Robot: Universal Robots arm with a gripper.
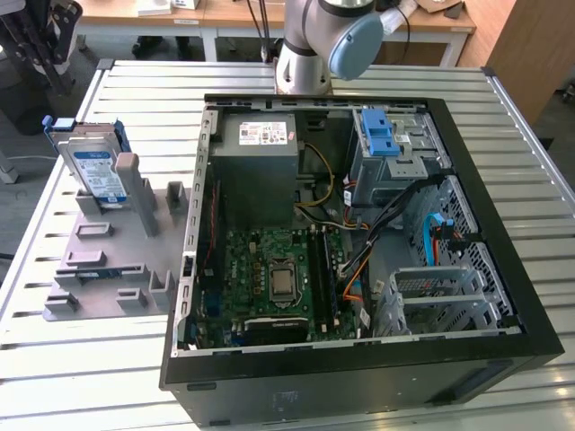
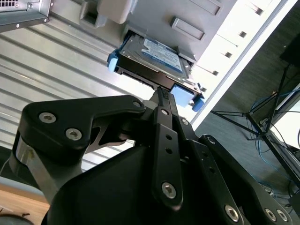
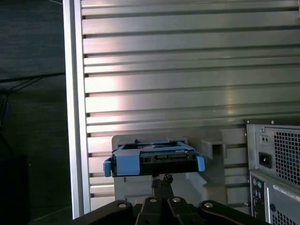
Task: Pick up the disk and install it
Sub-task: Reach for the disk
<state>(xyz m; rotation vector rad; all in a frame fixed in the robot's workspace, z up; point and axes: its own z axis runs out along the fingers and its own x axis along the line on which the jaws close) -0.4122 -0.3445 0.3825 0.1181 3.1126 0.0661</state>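
Jaws (image 2: 162, 92) pressed together, I hover just short of the disk (image 2: 150, 55), propped in its grey stand (image 2: 187, 18) ahead. Stiff, weighty, probably shock-sensitive; I'd grip its blue-framed edges.

One slatted metal table (image 1: 72, 377) carries one disk (image 1: 94, 168), one grey fixture plate (image 1: 103, 265) and one open computer case (image 1: 314, 388). The case holds one grey metal box (image 1: 267, 148), one green motherboard (image 1: 274, 269) and one blue-latched cage (image 1: 382, 144). One robot arm (image 1: 314, 45) bears one gripper (image 3: 162, 178).
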